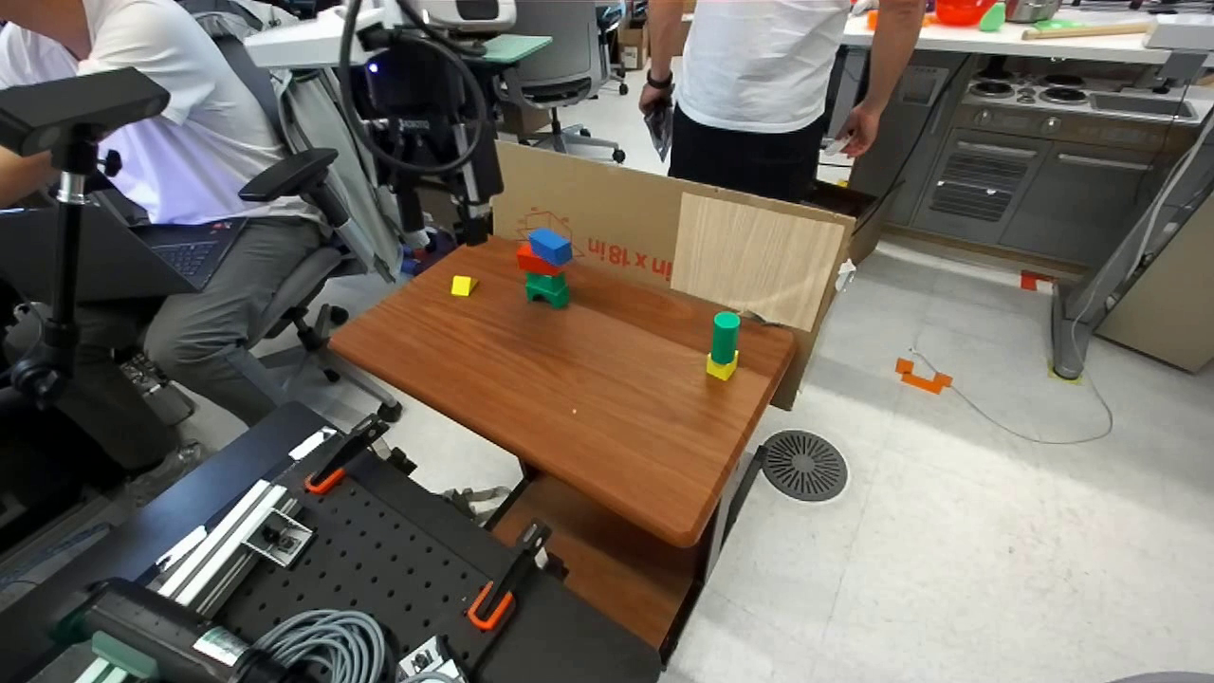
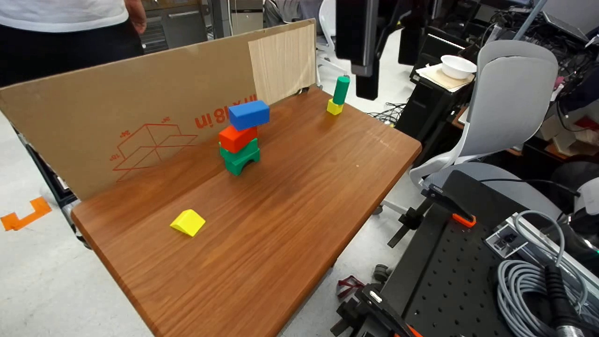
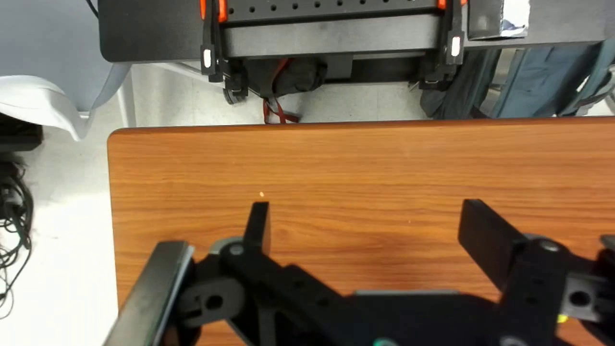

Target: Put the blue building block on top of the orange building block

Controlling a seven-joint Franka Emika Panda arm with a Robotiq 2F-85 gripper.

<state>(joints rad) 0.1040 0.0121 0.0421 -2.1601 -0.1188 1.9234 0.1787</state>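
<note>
The blue building block [image 1: 550,247] lies on top of the orange building block [image 1: 537,261]; both also show in an exterior view, the blue block [image 2: 249,115] overhanging the orange block [image 2: 237,139] to one side. The orange block rests on green arched pieces [image 1: 547,290] on the table. My gripper [image 1: 442,224] is open and empty, high above the table and apart from the stack. It hangs in the upper part of an exterior view [image 2: 388,77]. In the wrist view its spread fingers [image 3: 366,211] have only table wood between them. The blue and orange blocks do not show there.
A yellow wedge [image 2: 188,222] lies on the brown table [image 2: 290,224] near the stack. A green cylinder [image 1: 726,337] stands on a yellow block [image 1: 722,366] farther along. A cardboard wall [image 2: 178,93] lines one long table edge. A black perforated board [image 1: 398,541] stands opposite.
</note>
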